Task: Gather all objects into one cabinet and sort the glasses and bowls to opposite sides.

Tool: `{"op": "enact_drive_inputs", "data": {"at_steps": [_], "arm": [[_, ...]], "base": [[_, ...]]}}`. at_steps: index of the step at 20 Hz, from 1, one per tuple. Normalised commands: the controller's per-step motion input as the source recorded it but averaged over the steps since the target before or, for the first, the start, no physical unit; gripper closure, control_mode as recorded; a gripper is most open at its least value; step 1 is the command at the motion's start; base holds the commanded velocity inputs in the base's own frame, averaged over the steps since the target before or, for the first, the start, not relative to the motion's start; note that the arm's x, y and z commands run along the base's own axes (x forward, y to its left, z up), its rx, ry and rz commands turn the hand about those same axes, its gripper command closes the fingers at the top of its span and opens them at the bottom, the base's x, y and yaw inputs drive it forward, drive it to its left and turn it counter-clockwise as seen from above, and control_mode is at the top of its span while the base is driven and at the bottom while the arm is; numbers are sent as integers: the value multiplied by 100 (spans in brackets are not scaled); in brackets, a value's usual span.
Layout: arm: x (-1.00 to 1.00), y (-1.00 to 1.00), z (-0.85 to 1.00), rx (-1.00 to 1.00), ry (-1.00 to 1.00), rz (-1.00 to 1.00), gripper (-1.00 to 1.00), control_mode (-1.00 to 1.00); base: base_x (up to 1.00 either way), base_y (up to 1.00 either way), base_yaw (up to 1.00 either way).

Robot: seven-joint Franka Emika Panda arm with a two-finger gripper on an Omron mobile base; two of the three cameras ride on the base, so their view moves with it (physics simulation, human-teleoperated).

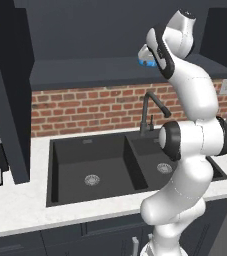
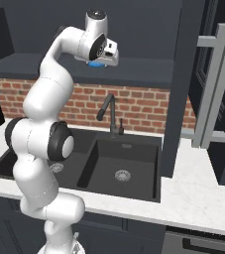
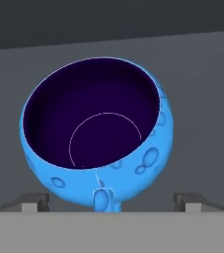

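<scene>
With jaws spread wide, the gripper (image 3: 106,201) frames one blue cup (image 3: 97,133) in mid-view on the cabinet shelf (image 3: 202,99), not yet grasped, so sorting seems unfinished.

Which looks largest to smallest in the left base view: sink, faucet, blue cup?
1. Sink, by far the broadest.
2. Faucet, tall and thin.
3. Blue cup, smallest, but the arm hides most of it, so its rank against the faucet is unsure.
</scene>
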Motion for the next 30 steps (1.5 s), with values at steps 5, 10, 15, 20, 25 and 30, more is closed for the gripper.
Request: {"op": "enact_drive_inputs", "data": {"at_steps": [5,10,15,20,25,30], "arm": [[0,24,-26,0,0,0,100,-100],[0,19,-27,0,0,0,100,-100],[0,10,-18,0,0,0,100,-100],[0,10,-17,0,0,0,100,-100],[5,4,-14,0,0,0,100,-100],[-2,0,0,0,0,0,100,-100]], "base": [[0,0,0],[0,0,0],[0,0,0],[0,0,0],[0,0,0],[0,0,0]]}}
